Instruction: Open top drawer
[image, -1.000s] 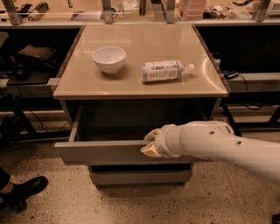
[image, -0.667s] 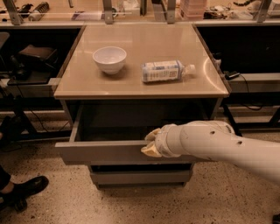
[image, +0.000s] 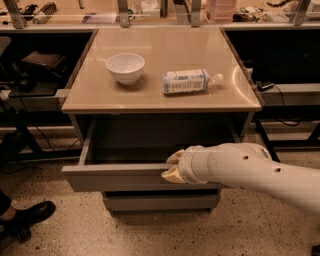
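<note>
The top drawer (image: 115, 179) is a wide grey box pulled out from under the tabletop, its dark inside showing behind the front panel. My gripper (image: 172, 167) is at the top edge of the drawer's front panel, right of the middle, with pale yellowish fingertips (image: 171, 175) over the rim. The white arm reaches in from the lower right and hides the right part of the front panel. A shorter grey drawer front (image: 160, 202) sits below.
A white bowl (image: 125, 67) and a plastic bottle (image: 186, 81) lying on its side rest on the beige tabletop (image: 165, 100). Dark shelving with cables flanks both sides. A black shoe (image: 25, 216) is on the speckled floor at lower left.
The drawer and the gripper have moved slightly toward the camera; the drawer is a little further open.
</note>
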